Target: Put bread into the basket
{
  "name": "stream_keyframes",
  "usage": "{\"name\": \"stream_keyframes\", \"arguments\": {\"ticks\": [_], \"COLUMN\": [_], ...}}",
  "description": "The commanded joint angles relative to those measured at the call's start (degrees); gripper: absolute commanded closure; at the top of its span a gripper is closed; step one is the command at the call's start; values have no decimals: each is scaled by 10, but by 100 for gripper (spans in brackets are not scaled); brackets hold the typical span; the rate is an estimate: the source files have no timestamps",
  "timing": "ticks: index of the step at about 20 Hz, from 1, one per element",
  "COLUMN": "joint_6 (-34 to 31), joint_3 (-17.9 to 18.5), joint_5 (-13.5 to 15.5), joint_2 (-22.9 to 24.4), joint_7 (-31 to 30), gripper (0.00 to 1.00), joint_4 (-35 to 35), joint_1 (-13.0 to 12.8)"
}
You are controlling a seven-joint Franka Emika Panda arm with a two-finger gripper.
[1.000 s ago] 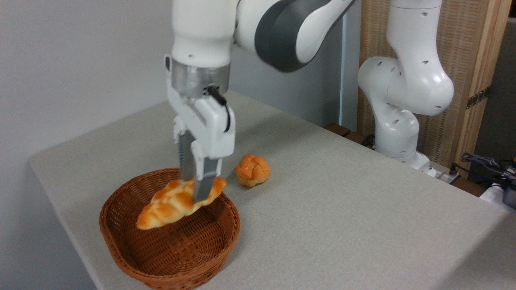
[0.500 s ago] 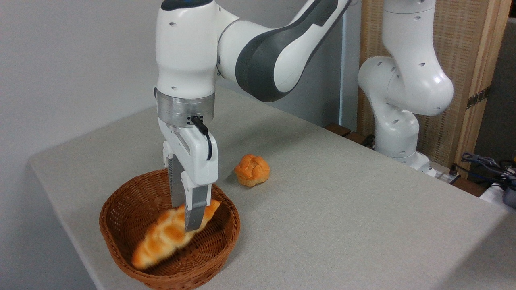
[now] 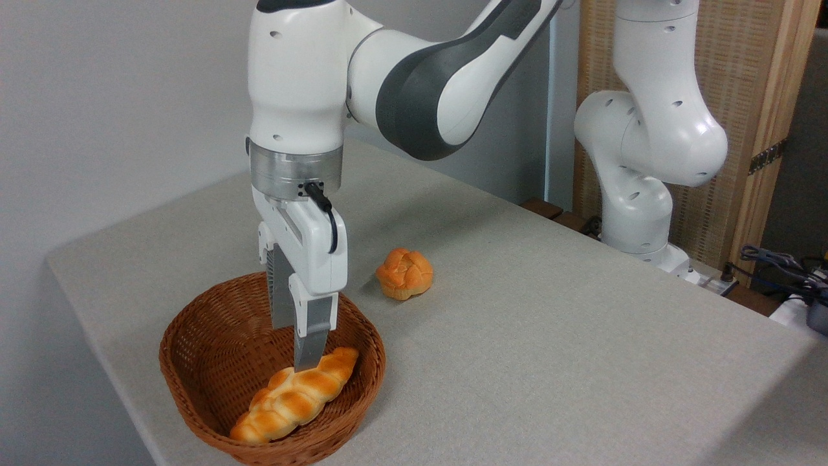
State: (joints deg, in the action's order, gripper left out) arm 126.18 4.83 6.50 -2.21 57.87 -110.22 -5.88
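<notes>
The bread point(image 3: 294, 396), a long braided golden loaf, lies on the floor of the brown wicker basket point(image 3: 167, 362), slanting from the near left up to the right. My gripper point(image 3: 295, 346) hangs straight down inside the basket just above the loaf's right end. Its fingers point(image 3: 309, 336) stand apart with nothing between them, and the nearer fingertip comes down to the loaf's top. Whether it touches the loaf I cannot tell.
A small round knotted orange bun point(image 3: 404, 273) sits on the grey table point(image 3: 550, 323) just right of the basket. The basket stands near the table's front-left edge. The arm's white base point(image 3: 637, 213) rises at the back right, with cables at the far right edge.
The gripper came down into the basket carrying the loaf. The loaf has since dropped out of the fingers and now rests on the basket's floor. The bun has not moved.
</notes>
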Motion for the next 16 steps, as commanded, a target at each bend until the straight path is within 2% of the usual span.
{"name": "stream_keyframes", "arguments": {"ticks": [1, 4, 6, 10, 13, 16], "joint_6": [-57, -214, -278, -327, -359, -359], "joint_3": [1, 3, 4, 4, -1, -4], "joint_5": [-3, -8, -8, -8, -9, -9], "joint_2": [25, 17, 14, 14, 6, 11], "joint_7": [-65, -104, -127, -188, -191, -190], "gripper": [0, 0, 0, 0, 0, 0], "joint_4": [26, 121, 165, 201, 213, 214], "joint_1": [0, 4, 7, 7, 7, 6]}}
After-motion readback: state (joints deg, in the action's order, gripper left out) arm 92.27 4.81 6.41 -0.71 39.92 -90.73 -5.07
